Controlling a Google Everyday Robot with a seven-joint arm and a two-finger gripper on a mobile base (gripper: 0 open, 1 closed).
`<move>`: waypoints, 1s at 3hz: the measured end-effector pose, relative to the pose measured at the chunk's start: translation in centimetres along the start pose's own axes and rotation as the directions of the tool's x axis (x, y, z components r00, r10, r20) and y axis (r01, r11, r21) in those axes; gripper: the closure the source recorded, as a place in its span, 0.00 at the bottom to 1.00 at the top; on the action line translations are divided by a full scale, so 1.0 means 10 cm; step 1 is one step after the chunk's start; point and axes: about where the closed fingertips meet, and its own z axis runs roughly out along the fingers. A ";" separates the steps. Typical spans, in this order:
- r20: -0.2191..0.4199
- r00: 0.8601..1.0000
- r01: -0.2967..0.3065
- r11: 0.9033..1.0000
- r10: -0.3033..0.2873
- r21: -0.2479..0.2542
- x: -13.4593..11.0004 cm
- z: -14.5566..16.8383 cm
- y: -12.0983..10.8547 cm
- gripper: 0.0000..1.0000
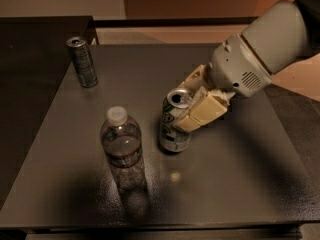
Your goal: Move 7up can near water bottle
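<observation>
End effector (188, 105) around 7up can (172, 132), tabletop (240, 176)

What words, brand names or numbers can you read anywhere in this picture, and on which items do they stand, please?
No text can be read with confidence.
Soda can: green and white label, lettering blurred, partly hidden by the gripper shut on its upper part.
Water bottle: dark label band, print too small to read.
Slim dark can, far left of the table: markings unreadable.

Gripper (186, 109), jaws around 7up can (172, 134)
</observation>
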 end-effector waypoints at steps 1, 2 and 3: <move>-0.005 1.000 0.011 1.000 -0.011 -0.029 -0.03 0.12 0.09 1.00; -0.039 0.999 -0.001 0.999 -0.001 -0.045 -0.06 0.23 0.20 1.00; -0.059 0.998 -0.027 0.998 0.023 -0.060 -0.05 0.33 0.28 0.82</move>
